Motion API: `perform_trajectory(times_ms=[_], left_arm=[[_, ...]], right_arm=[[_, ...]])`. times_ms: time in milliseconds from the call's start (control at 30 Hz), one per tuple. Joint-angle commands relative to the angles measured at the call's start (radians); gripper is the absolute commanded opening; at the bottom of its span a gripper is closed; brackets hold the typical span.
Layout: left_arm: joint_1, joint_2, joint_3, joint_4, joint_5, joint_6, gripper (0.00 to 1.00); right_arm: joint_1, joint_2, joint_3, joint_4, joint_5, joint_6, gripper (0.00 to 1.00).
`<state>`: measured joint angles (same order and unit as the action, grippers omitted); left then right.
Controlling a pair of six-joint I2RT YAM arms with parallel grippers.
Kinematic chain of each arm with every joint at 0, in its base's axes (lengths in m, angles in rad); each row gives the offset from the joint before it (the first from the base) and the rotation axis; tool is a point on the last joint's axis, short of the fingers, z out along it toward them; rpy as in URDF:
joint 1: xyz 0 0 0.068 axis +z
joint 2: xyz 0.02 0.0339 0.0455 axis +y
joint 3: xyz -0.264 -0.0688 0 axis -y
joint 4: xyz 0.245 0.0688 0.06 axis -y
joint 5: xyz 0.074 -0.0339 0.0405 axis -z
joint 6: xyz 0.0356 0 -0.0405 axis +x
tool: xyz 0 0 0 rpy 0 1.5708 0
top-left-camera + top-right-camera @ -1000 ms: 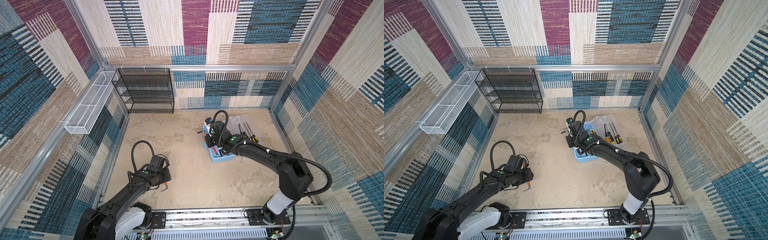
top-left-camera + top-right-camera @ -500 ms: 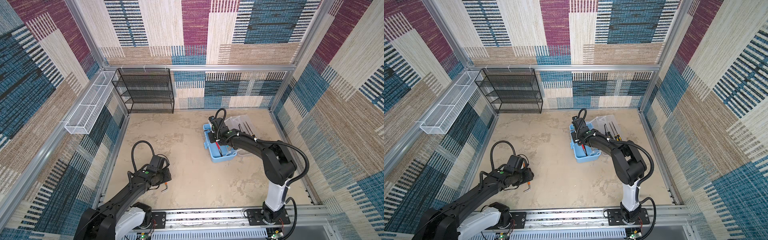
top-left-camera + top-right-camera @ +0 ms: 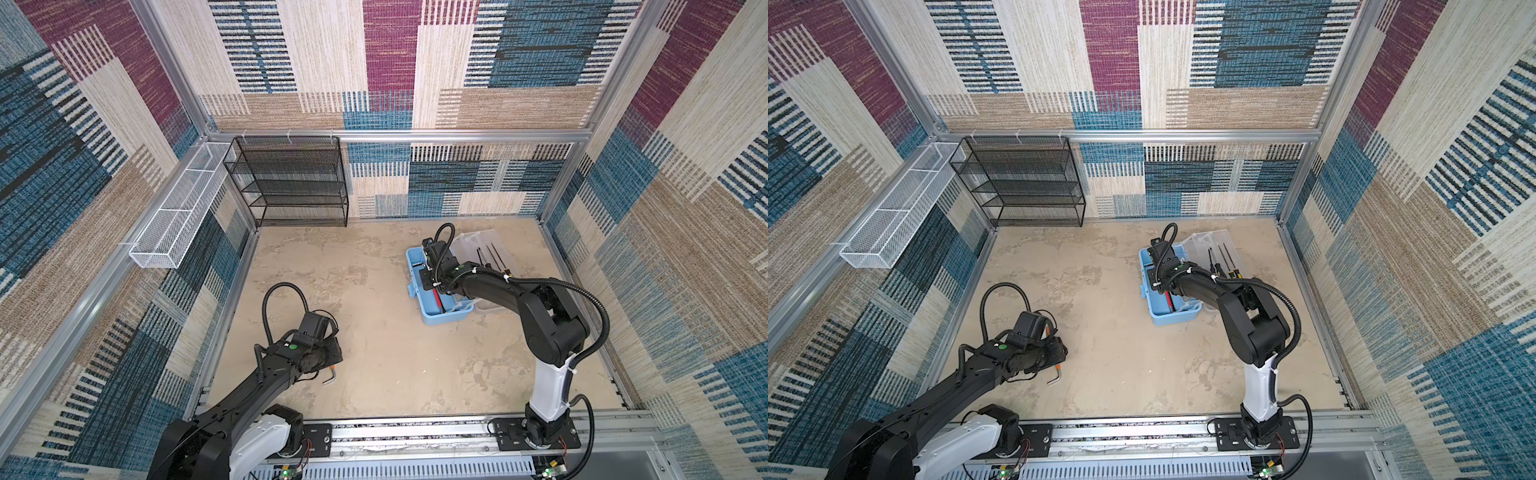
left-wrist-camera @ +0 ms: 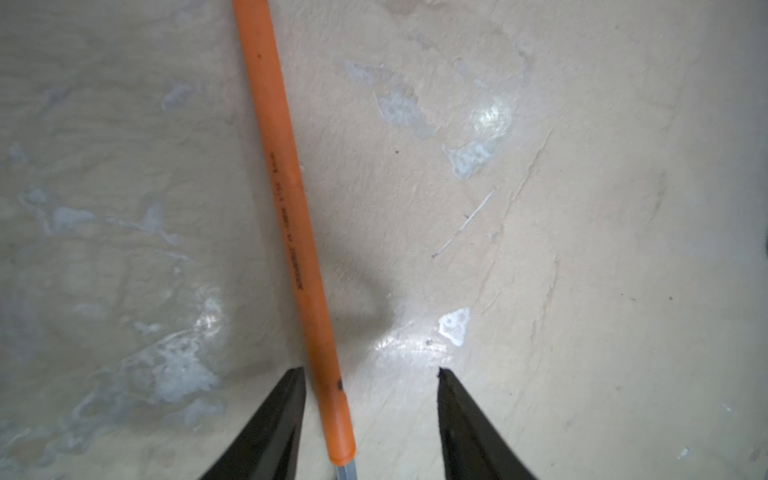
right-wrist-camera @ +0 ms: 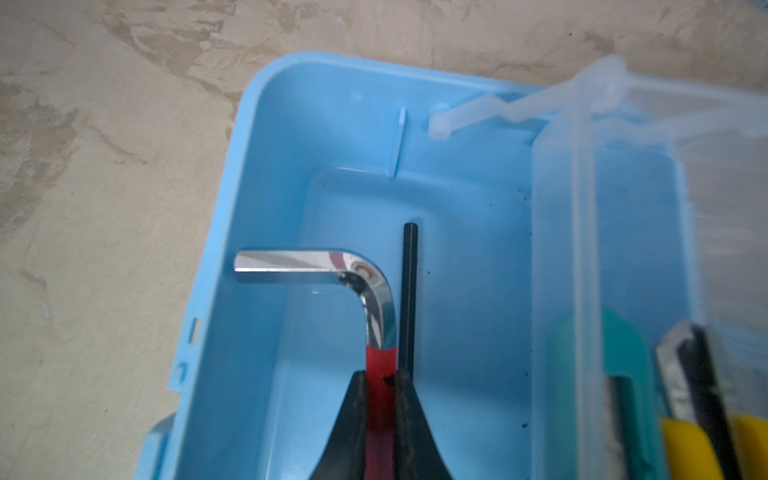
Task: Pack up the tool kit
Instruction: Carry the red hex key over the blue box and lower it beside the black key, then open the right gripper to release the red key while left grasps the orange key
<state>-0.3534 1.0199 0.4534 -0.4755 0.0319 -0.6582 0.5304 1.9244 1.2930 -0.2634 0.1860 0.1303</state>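
Right gripper [image 5: 380, 376] clamps red-sleeved chrome hex key [image 5: 316, 268] inside light blue plastic box [image 5: 232, 199]; short arm could snag wall. Left gripper [image 4: 370, 370] jaws apart.

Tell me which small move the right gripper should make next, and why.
Probably open the right gripper and let go of the red hex key. The gripper is shut on the key's red sleeve, and the key is inside the box, beside a black key, so releasing it there should pack it.
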Motion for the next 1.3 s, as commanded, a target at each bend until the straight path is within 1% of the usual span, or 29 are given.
perform_trajectory(times_ms=[0, 233, 400, 533, 700, 900, 1033, 1133, 1267], left_arm=[[0.001, -0.004, -0.002, 0.002, -0.004, 0.005, 0.55], [0.001, -0.017, -0.01, 0.005, -0.015, -0.001, 0.55], [0.001, -0.014, 0.0, -0.016, -0.038, -0.004, 0.54], [0.001, -0.013, -0.001, -0.021, -0.056, -0.011, 0.52], [0.001, 0.008, -0.007, -0.011, -0.059, -0.024, 0.47], [0.001, 0.043, -0.011, 0.001, -0.05, -0.039, 0.42], [0.001, 0.09, -0.009, 0.003, -0.037, -0.056, 0.35], [0.001, 0.103, -0.001, 0.002, -0.025, -0.057, 0.29], [-0.001, 0.1, 0.003, 0.003, -0.016, -0.053, 0.2]], right_arm=[[-0.009, -0.002, -0.013, 0.031, -0.026, 0.02, 0.08], [-0.013, -0.004, -0.026, 0.029, -0.034, 0.017, 0.1], [-0.013, 0.008, -0.014, 0.017, -0.039, 0.021, 0.22], [-0.013, 0.002, -0.006, 0.011, -0.055, 0.021, 0.28], [-0.013, -0.053, -0.02, 0.03, -0.102, 0.034, 0.37], [-0.013, -0.14, -0.074, 0.079, -0.148, 0.05, 0.41], [-0.013, -0.207, -0.128, 0.133, -0.196, 0.066, 0.45], [-0.013, -0.243, -0.156, 0.156, -0.209, 0.069, 0.48], [-0.013, -0.3, -0.208, 0.208, -0.215, 0.069, 0.57]])
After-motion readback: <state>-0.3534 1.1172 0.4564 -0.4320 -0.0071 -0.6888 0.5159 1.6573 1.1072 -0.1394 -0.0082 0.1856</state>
